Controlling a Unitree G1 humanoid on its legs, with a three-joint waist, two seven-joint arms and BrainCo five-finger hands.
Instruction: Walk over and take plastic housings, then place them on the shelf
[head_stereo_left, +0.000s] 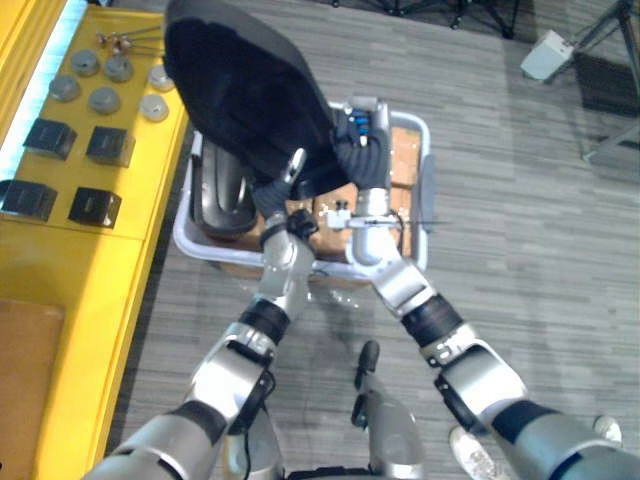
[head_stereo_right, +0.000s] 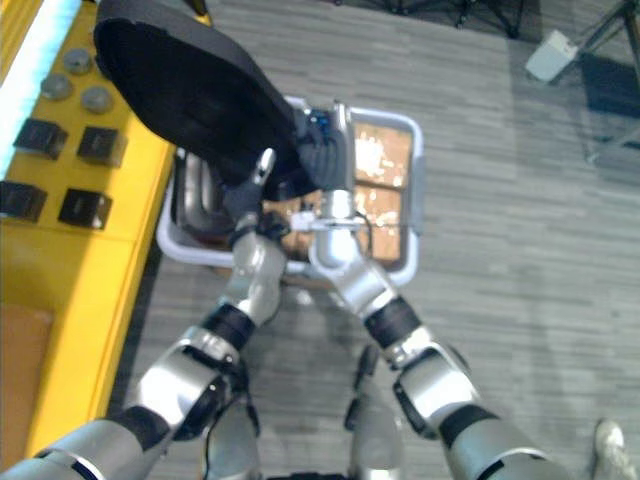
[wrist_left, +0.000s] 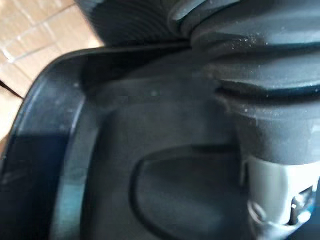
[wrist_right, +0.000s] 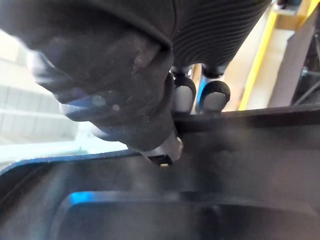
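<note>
Housing (head_stereo_left: 240, 90) clenched at rim by right hand, left hand (head_stereo_left: 295, 166) closing, above crate (head_stereo_left: 183, 238). Keep it level toward shelf (head_stereo_left: 100, 265).

Yellow shelf (head_stereo_left: 100, 270) — black boxes (head_stereo_left: 110, 146), grey discs (head_stereo_left: 104, 99)

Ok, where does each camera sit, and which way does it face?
Left eye: on the head, looking down at the housing over a crate beside a yellow shelf; both arms show.
Right eye: same scene, slightly aside.
Left wrist: on the left arm, against the housing; the cover of the left hand shows.
Right wrist: right hand, fingers and thumb pinching the housing's rim.
All four share the housing.
</note>
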